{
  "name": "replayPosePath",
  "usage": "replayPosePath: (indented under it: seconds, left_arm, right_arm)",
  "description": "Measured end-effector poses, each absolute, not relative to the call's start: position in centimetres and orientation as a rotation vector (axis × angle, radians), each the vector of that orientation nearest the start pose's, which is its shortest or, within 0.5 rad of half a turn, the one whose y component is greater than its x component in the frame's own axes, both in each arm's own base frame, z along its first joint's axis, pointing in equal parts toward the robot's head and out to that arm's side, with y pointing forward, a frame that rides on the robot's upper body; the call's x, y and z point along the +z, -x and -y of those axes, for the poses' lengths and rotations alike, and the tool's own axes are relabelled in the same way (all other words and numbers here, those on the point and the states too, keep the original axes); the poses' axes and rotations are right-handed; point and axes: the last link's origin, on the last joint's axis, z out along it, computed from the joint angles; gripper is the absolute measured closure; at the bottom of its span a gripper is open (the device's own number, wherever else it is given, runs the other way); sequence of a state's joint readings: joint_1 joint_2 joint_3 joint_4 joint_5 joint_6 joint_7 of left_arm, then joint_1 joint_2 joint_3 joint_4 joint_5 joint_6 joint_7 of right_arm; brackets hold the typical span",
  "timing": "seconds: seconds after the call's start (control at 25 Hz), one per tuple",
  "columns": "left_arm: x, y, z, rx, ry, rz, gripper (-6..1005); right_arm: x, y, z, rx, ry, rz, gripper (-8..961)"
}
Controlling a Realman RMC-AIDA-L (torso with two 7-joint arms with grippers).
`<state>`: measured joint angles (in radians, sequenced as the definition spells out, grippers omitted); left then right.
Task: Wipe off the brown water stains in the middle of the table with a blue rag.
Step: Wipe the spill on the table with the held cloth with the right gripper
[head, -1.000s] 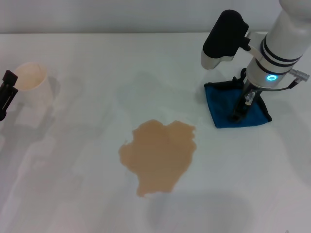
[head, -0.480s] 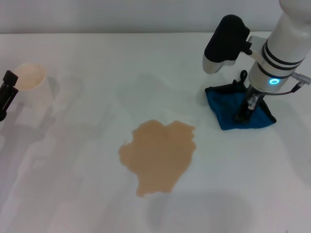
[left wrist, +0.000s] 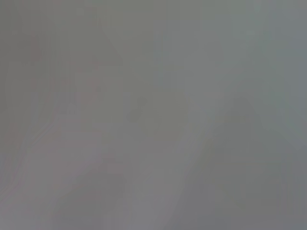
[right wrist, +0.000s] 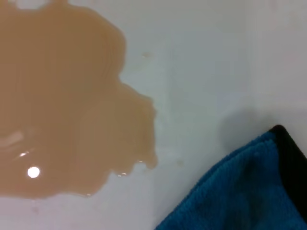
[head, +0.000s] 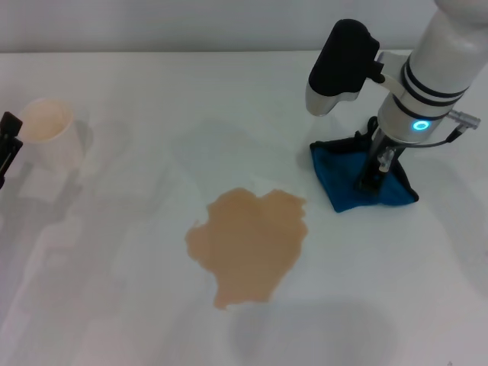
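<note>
Dragged nearer the brown water stains (head: 249, 244), the blue rag (head: 347, 183) sits under the right gripper (head: 369, 180).

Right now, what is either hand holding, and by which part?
The right hand pinches the blue rag near its middle, on the table; the left hand holds nothing.

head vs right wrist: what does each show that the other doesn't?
Head view only: the right gripper down on the blue rag, the whole outline of the brown water stains, a paper cup far to the left, and the left gripper at the left edge beside it. Right wrist view only: close detail, with glints on the wet puddle surface and the rag's black edging near one corner; neither gripper appears. Both: rag, stains and table, with bare tabletop separating the rag from the stains.
</note>
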<state>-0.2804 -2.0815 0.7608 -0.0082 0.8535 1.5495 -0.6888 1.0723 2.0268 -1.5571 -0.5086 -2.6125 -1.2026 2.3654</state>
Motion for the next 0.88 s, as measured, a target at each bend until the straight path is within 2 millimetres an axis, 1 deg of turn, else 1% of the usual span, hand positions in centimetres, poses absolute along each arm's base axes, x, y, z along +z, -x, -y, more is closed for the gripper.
replayPosePath:
  seconds: [0.16, 0.52, 0.72, 0.88]
  left_arm:
    - [0.5, 35.1, -25.0, -1.121, 1.562, 0.778, 109]
    - [0.7, 35.0, -25.3, -1.127, 1.556, 0.769, 109]
    - [0.7, 35.3, -25.5, -1.105, 1.542, 0.784, 109]
    - [0.6, 35.7, -25.5, -1.078, 1.535, 0.799, 109]
  right_arm:
    - [-6.2, -19.1, -40.5, -0.928, 2.681, -0.594, 888]
    - [-7.1, -17.3, -38.3, -0.812, 2.832, -0.606, 888]
    - [-8.3, -17.8, -36.2, -0.869, 2.910, -0.550, 888]
    - [-9.4, -18.1, -34.2, -0.846, 3.026, -0.515, 889]
